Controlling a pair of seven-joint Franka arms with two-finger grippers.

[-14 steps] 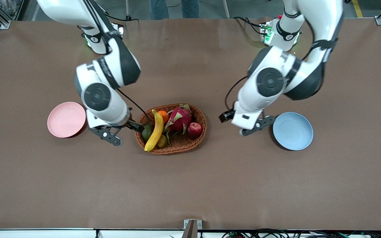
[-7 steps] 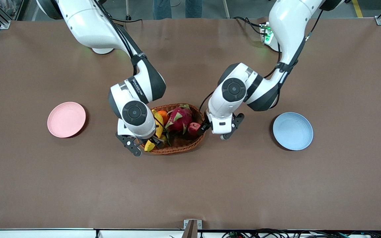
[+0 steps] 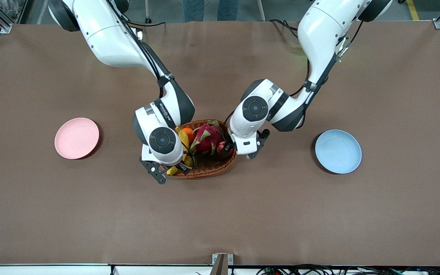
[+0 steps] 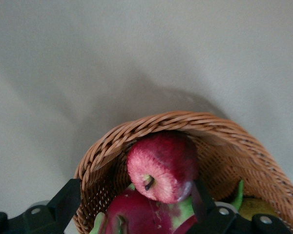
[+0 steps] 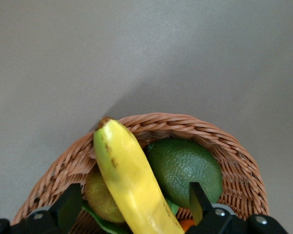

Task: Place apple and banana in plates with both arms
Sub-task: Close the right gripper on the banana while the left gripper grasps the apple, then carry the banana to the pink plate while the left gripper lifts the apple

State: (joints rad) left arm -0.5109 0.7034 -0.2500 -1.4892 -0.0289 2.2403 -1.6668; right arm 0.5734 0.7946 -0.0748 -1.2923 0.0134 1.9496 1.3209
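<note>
In the wicker basket (image 3: pixel 208 168), the apple (image 4: pixel 162 165) is framed between the spread fingers of the left claw (image 4: pixel 136 207), while the banana (image 5: pixel 132 178) is seen running lengthwise through the gap of the likewise parted right claw (image 5: pixel 132 209) (both plates lie bare).

Even overhead light; soft shadows

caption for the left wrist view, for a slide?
Left gripper open over the wicker basket, fingers straddling the apple beside the dragon fruit.
</note>
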